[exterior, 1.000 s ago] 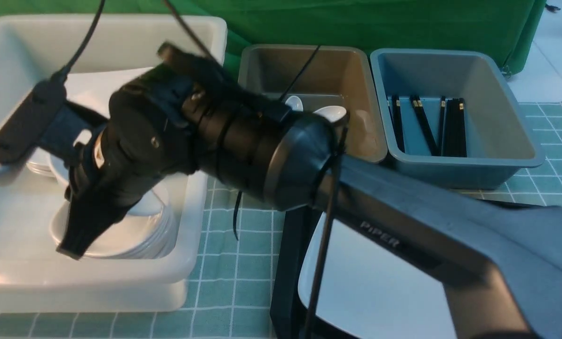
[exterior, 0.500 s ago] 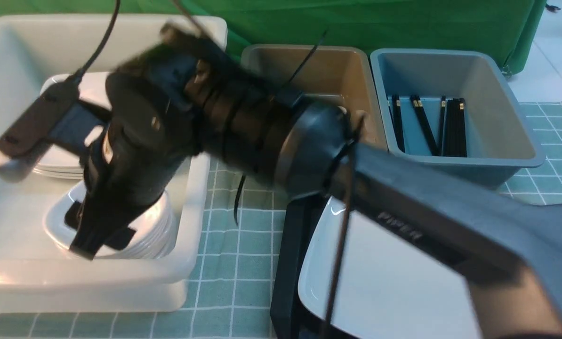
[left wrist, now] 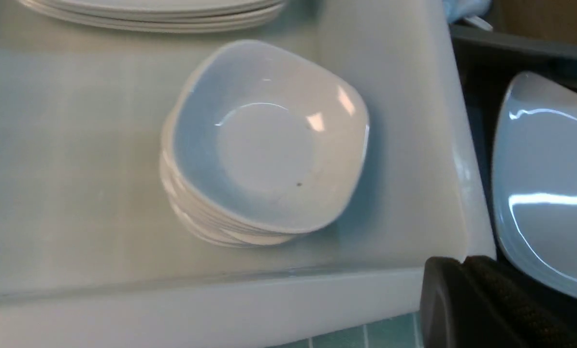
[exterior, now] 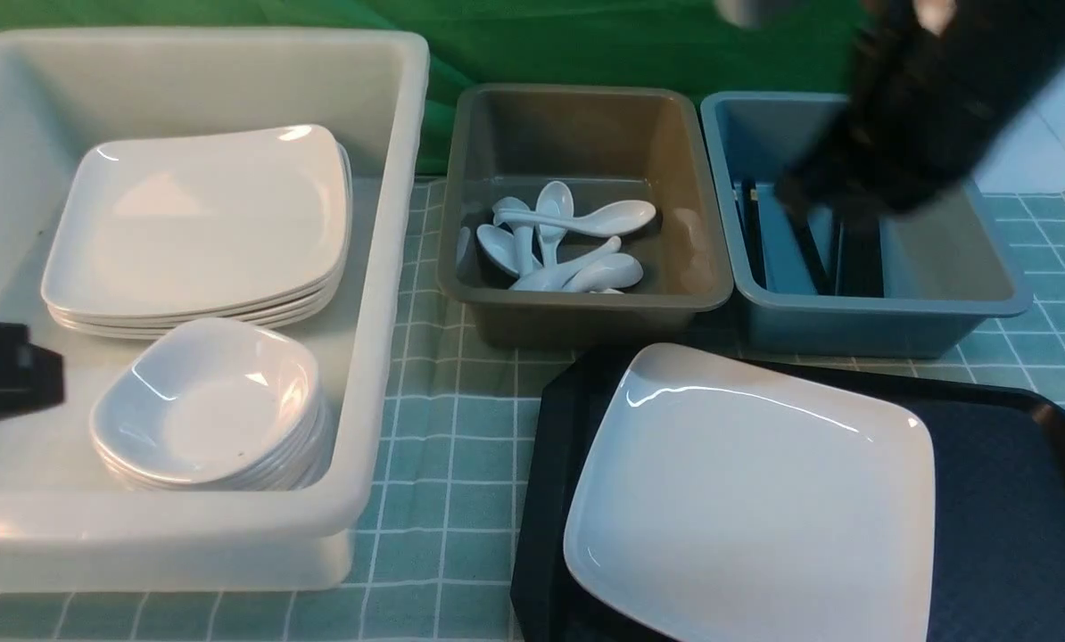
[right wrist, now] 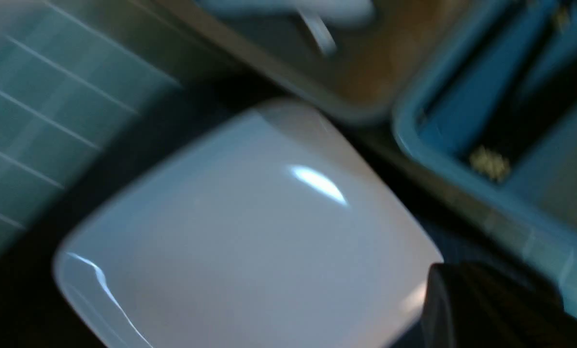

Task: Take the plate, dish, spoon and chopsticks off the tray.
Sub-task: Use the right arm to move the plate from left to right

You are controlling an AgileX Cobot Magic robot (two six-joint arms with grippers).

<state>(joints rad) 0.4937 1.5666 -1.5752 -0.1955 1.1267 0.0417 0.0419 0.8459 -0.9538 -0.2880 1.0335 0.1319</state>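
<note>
Bench: covered by a green grid cloth (exterior: pixel 448 464); carries three bins and the tray
Tray (exterior: pixel 1005 499): black, raised rim, at the near right of the bench, just in front of the grey bin and the blue bin; its near and right parts run out of the front view
Plate (exterior: pixel 751 499): large, white, squarish with rounded corners; lies on the left part of the tray, its far corner up on the tray's far rim, its left rim close to the tray's left rim
White bin (exterior: pixel 381 357): large, on the left of the bench
Plate stack (exterior: pixel 198 223): white squarish plates, in the far part of the white bin
Dishes (exterior: pixel 207 406): stack of small white dishes in the near part of the white bin, just in front of the plate stack and near the bin's right wall
Grey bin (exterior: pixel 586 120): far centre; holds the spoons
Spoons (exterior: pixel 559 245): white, heaped and crossing one another on the grey bin's floor
Blue bin (exterior: pixel 987 259): just beside the grey bin, on its right; holds the chopsticks
Chopsticks (exterior: pixel 751 232): black, lying lengthwise on the blue bin's floor; partly hidden by the right arm
Left tool (exterior: pixel 2 379): at the left edge of the front view, over the white bin, beside the dishes and apart from them; closed, no object seen in its grip
Right tool (exterior: pixel 827 187): blurred, raised over the blue bin; closed, no object seen in its grip
</note>
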